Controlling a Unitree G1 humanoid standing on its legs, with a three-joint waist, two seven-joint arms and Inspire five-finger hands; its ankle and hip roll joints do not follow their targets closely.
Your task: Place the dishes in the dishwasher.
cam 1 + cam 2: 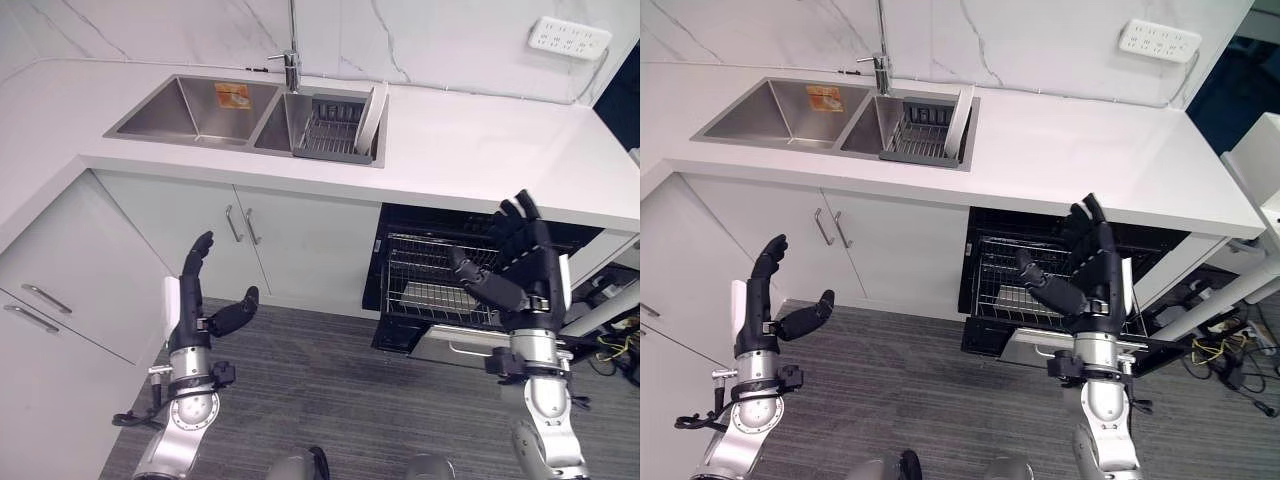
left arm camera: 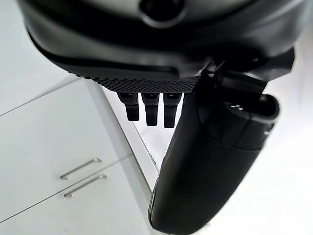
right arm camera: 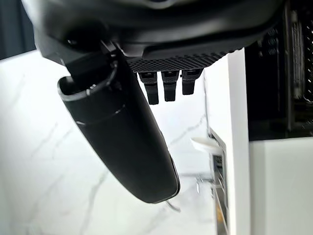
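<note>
A white plate stands on edge in a wire rack set in the right basin of the steel sink; the plate is visible past my right hand. Below the counter the dishwasher is open with its wire basket pulled out. My left hand is raised in front of the lower cabinets, fingers straight, holding nothing. My right hand hovers open over the right side of the dishwasher basket, also holding nothing.
White counter runs along a marble wall with a faucet and a socket strip. Cabinet doors with metal handles stand between the hands. More doors sit at the left. Grey floor lies below.
</note>
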